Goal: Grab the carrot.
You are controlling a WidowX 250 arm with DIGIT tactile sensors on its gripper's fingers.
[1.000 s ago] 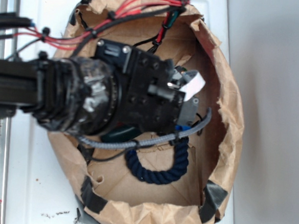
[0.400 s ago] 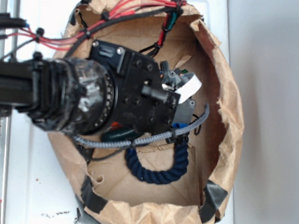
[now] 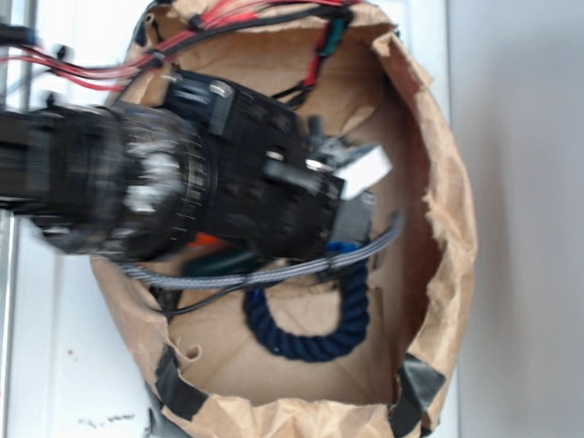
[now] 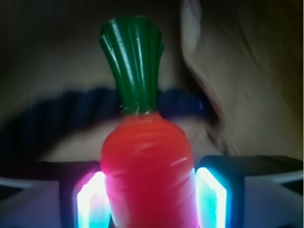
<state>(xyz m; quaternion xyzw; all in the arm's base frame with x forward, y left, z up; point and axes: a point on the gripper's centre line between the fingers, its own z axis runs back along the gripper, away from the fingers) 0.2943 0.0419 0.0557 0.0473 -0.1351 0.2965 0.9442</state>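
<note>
Carrot (image 4: 146,164) sits lower centre of the wrist view, body between the two glowing fingers (image 4: 92,199) of the end effector (image 4: 147,202), green stem (image 4: 135,66) pointing up-frame. Pads look flush against both flanks, so I read the end effector as clamped on the carrot body, though the contact line itself is blown out by glare.

In the exterior view only a sliver of orange (image 3: 206,240) shows left of centre, under the arm (image 3: 123,192); the end effector there is hidden by the wrist housing.

Handling, my read: light, rigid hollow plastic, glossy so slippery, and the taper will tend to squirt it out toward the thin end. Best hold is the wide ridged shoulder just below the stem, which is roughly where the pads are.

Around it: everything is inside a torn paper bag (image 3: 441,239) on the white tabletop (image 3: 51,363). Navy rope (image 3: 309,331) curls just beyond the stem; the dark green beside the orange is the carrot's own stem. Grey sleeved cable (image 3: 298,270) crosses the bag. Bag walls and rope are the snag risks.
</note>
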